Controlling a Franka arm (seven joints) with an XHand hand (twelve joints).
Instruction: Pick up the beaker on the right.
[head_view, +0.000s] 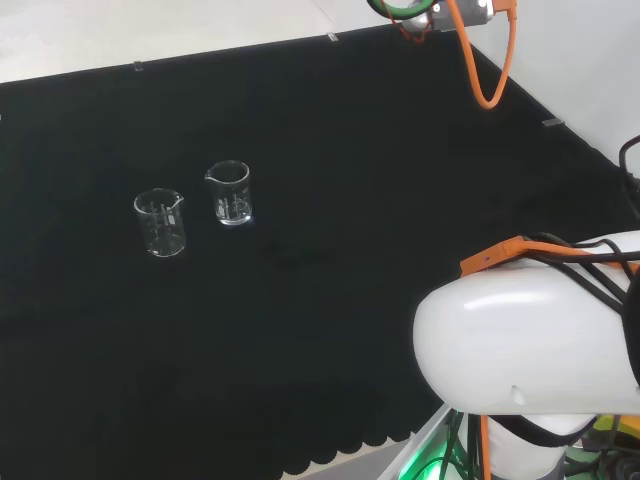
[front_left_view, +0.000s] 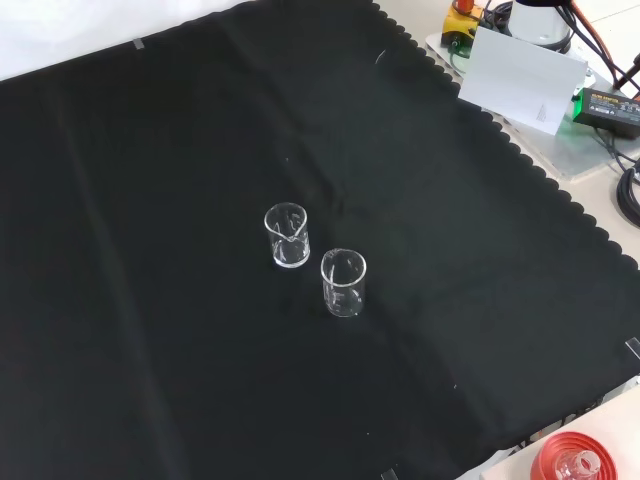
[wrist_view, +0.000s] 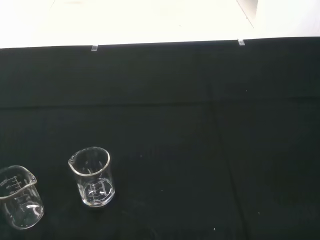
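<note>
Here two clear glass beakers stand upright near the middle of the worktop (head_view: 330, 330), close together but not touching, both apparently empty. In the head view the right beaker (head_view: 231, 193) stands slightly farther back than the left beaker (head_view: 161, 222). The front view sets them one behind the other, and adds a red ribbed ring (front_left_view: 573, 465) off the cloth at the near right corner. The wrist view looks across the cloth from well away, to the far edge. A large white arm link (head_view: 530, 330) stands at the head view's right; whether the hand is wide or closed I cannot tell.
</note>
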